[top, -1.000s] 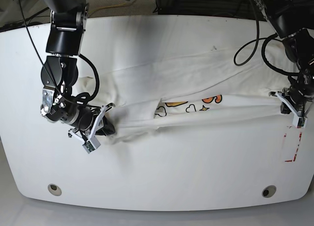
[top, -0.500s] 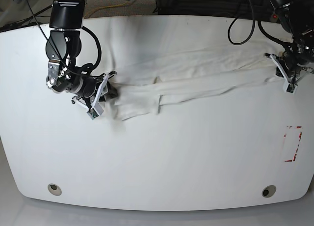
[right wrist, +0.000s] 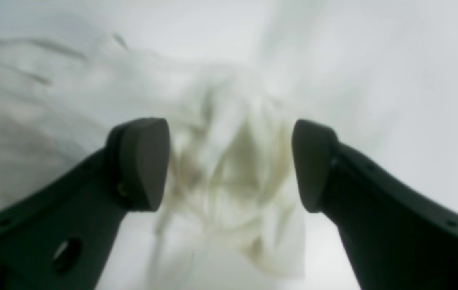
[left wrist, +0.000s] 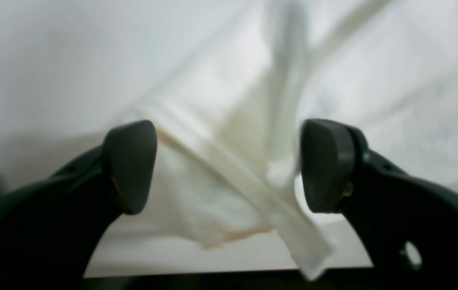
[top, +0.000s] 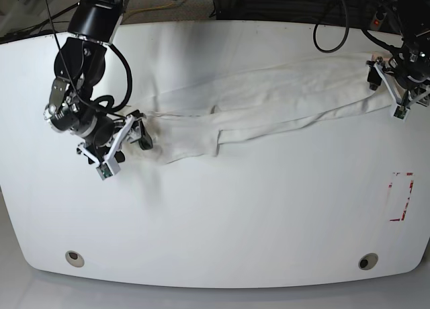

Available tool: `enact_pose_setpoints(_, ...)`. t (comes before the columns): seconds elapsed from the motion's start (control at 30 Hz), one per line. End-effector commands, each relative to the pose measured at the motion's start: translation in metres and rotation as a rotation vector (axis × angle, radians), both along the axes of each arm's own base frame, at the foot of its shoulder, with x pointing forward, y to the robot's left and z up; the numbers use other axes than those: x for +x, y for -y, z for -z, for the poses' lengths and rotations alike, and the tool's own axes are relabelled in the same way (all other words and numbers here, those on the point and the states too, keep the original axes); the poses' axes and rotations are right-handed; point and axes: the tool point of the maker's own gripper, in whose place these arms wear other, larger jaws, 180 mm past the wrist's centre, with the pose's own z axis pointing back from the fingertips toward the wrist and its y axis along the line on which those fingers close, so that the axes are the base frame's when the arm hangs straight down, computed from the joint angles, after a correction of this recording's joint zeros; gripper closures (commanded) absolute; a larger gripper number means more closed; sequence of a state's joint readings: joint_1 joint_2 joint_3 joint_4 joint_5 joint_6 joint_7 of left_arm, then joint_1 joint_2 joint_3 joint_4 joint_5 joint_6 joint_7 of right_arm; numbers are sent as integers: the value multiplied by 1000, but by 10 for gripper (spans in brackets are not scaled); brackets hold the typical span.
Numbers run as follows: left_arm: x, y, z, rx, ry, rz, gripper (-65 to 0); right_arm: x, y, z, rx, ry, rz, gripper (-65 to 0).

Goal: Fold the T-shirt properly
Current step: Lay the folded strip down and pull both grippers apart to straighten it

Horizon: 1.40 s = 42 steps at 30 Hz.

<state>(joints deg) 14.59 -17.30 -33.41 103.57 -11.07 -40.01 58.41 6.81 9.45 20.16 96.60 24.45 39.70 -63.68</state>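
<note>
On the near side of the table (top: 222,255) there is only bare white top, 2 round holes by the near edge, and a red mark (top: 400,196) off to one side. The T-shirt (top: 269,101) lies past the middle of the table, toward its far side. It is a long, thin white strip, stretched almost from one side of the table to the other. No pictures on the cloth show right now.

The right gripper (top: 124,138) is at one end of the T-shirt. Its jaws stand wide apart. Bunched cloth sits loose between them, and the claw is not pinching it. The left gripper (top: 396,87) is at the other end, close to the far corner of the table. It is wide open too, with a hem of cloth lying between the jaws, and it holds nothing.

So this looks like the end of 1 long fold, with the cloth let go. The strip is still long. Next, I think, 1 end needs to be pinched and carried over toward the other end.
</note>
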Motion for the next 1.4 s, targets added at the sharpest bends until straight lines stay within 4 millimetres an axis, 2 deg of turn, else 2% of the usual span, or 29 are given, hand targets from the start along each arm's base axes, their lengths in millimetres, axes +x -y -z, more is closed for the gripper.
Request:
enact_pose_setpoints(0.0, 10, -2, -25, 43, 73, 25, -506, 24, 3, -15, 30, 42, 3, -460)
enact_pose_setpoints(0.17, 11, -1, -25, 43, 74, 28, -506, 42, 5, 11, 84, -102, 15, -460)
enact_pose_setpoints(0.27, 13, 7, -21, 35, 65, 48, -506, 41, 4, 22, 104, -150, 17, -458)
enact_pose_setpoints(0.33, 12, 13, -17, 29, 53, 67, -504, 41, -1, 23, 110, -152, 10, -458)
enact_pose_setpoints(0.43, -2, 13, -1, 11, 3, 63, -504, 39, -17, 27, 141, -164, -3, -458)
enact_pose_setpoints(0.5, -5, 12, 5, -4, -6, 57, -504, 35, -19, 32, 146, -177, -5, -457)
enact_pose_setpoints(0.57, -7, 10, 13, -24, -13, 49, -504, 32, -28, 34, 161, -182, -13, -433)
enact_pose_setpoints(0.7, -22, 4, 36, -69, -62, 18, -501, 25, -39, 42, 176, -202, -21, -309)
enact_pose_setpoints(0.83, -26, -4, 44, -75, -86, 10, -414, 23, -45, 43, 191, -204, -26, -157)
enact_pose_setpoints(0.97, -31, -5, 53, -94, -106, -3, -383, 27, -42, 32, 182, -164, -21, -14)
enact_pose_setpoints(1.03, -30, -4, 57, -102, -113, -4, -383, 24, -39, 23, 157, -130, -21, 0)
enact_pose_setpoints(1.17, -24, -2, 62, -120, -120, -2, -382, 11, -36, 5, 109, -83, -36, -14)
enact_pose_setpoints(1.2, -23, -5, 61, -111, -122, 0, -382, 2, -38, 7, 123, -87, -45, -14)
enact_pose_setpoints(1.37, -21, -3, 61, -105, -128, 19, -382, -32, -26, 20, 153, -127, -57, -14)
